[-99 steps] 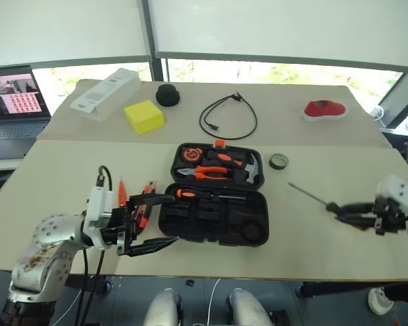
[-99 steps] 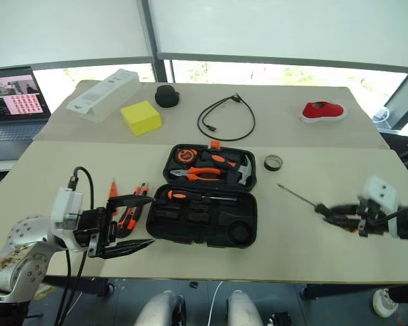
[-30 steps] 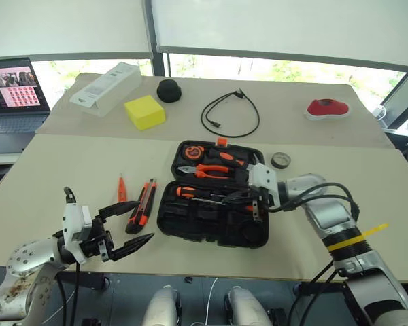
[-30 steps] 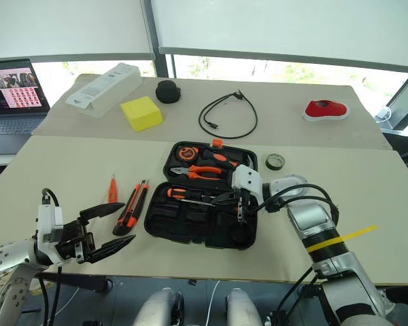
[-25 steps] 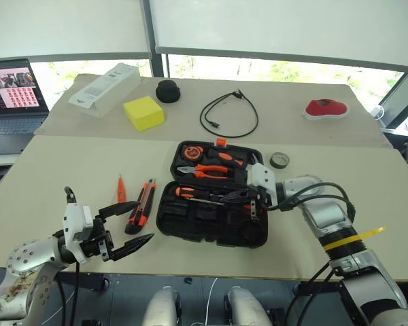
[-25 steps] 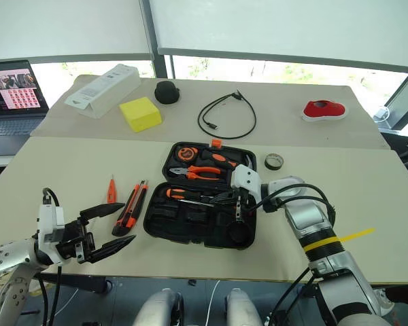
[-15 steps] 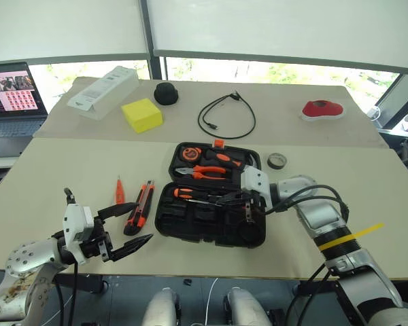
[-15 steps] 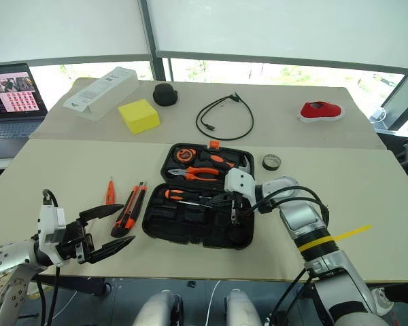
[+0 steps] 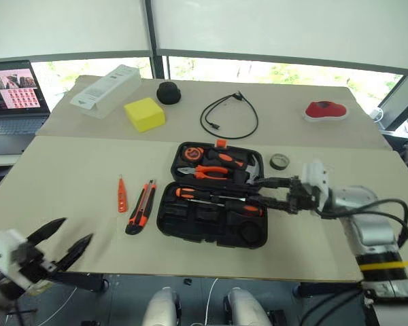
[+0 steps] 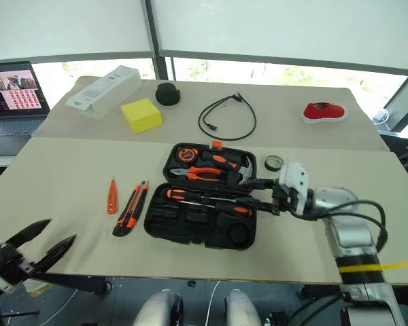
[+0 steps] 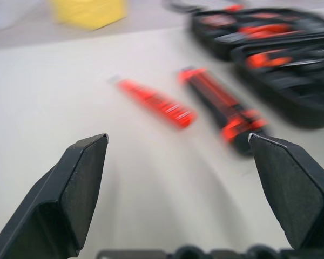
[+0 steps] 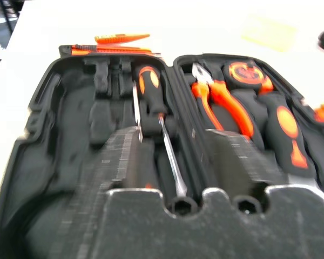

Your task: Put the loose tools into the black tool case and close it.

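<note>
Two screwdrivers [image 9: 214,197] lie in the open case [image 9: 213,219] mid-tabletop [image 9: 68,183]; my right claw [image 9: 262,192] hangs at the case's right edge, fingers apart and empty. Left of the case lie the knife [image 9: 141,206] and pen [image 9: 121,193]; the tape roll [image 9: 279,161] sits right of the lid. My left claw [image 9: 66,238] spreads wide near the tabletop's front edge.

Left wrist: fingers [image 11: 70,189] far apart, pen and knife beyond.

Right wrist: both screwdrivers rest in the recesses ahead of my fingers.
</note>
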Action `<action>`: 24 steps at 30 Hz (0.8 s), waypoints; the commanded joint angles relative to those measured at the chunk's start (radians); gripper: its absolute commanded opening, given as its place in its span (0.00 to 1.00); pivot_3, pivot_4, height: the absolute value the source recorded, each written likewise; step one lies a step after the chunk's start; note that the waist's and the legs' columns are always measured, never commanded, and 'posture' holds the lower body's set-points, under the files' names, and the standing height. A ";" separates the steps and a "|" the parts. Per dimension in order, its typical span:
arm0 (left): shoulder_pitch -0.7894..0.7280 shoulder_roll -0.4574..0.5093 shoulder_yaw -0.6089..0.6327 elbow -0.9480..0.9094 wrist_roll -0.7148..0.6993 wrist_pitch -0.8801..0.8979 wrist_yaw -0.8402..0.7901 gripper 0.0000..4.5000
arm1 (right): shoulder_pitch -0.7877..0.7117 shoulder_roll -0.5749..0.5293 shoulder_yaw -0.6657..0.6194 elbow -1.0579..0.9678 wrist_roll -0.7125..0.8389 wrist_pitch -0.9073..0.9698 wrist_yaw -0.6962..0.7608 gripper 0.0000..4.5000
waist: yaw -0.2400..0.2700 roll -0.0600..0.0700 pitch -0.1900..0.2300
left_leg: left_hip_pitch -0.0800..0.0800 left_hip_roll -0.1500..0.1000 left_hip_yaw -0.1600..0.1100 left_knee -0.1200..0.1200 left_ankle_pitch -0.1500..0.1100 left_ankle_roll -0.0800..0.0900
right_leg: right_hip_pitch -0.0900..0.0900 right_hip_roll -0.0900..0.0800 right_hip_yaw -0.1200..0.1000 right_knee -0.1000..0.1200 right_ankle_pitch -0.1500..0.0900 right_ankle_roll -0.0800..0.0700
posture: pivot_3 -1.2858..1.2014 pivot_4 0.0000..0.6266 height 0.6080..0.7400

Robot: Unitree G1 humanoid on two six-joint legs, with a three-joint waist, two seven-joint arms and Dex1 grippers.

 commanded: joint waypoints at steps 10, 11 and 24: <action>0.065 0.040 0.096 -0.153 -0.131 0.336 0.228 1.00 | 0.183 0.005 -0.161 -0.108 0.152 -0.118 0.022 0.99 | 0.003 -0.003 0.001 | 0.002 0.002 0.000 -0.001 0.000 0.000 | 0.001 -0.001 0.000 -0.005 -0.001 -0.001 | 0.52 0.24 1.00; 0.046 0.053 0.093 -0.176 -0.150 0.376 0.253 1.00 | 0.174 0.005 -0.158 -0.126 0.159 -0.107 0.011 0.99 | 0.003 -0.003 0.001 | 0.002 0.002 -0.001 -0.001 0.000 0.000 | 0.002 -0.001 0.000 -0.004 -0.001 -0.002 | 0.52 0.24 1.00; -0.628 0.085 -0.220 -0.226 -0.273 1.060 0.900 1.00 | -0.035 -0.039 -0.075 -0.239 0.200 0.066 -0.008 0.99 | 0.001 -0.004 0.003 | 0.000 -0.001 -0.004 -0.003 -0.001 -0.002 | 0.002 -0.001 0.001 -0.005 0.003 0.003 | 0.52 0.24 1.00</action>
